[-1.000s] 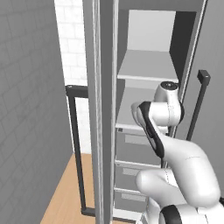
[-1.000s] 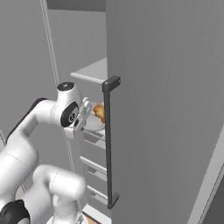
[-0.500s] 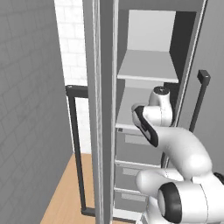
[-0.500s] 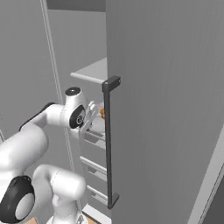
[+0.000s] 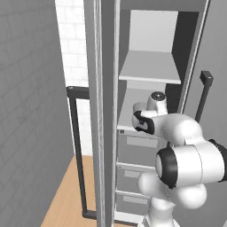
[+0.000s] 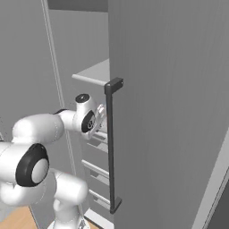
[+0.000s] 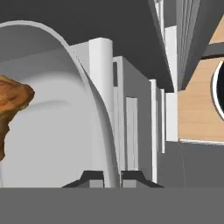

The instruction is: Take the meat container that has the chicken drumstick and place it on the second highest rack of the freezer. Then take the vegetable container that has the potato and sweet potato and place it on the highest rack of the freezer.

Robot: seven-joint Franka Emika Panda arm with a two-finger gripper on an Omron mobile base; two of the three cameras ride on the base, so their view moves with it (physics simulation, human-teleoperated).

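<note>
In the hand view my gripper (image 7: 113, 177) is shut on the thin white rim of the meat container (image 7: 57, 131), which curves up and to the left from the fingertips. The golden-brown chicken drumstick (image 7: 11, 98) lies inside the container at the left edge. In the left base view my wrist (image 5: 153, 104) reaches into the open freezer (image 5: 150, 66) at the shelf just above the drawers. From the right base view the hand (image 6: 91, 118) sits beside the shut door's edge. The vegetable container is out of view.
The freezer door (image 6: 170, 112) stands open on the left and the door on the right is shut, with its long black bar handle (image 6: 110, 147) close to my hand. Grey drawers (image 5: 137, 148) stack below the shelves. A second black handle (image 5: 75, 146) and a grey tiled wall (image 5: 31, 111) are to the left, above a wooden floor (image 5: 66, 199).
My arm has pushed further into the freezer, with the elbow swinging towards the cameras. The drumstick seen earlier beside the door handle is now hidden behind it.
</note>
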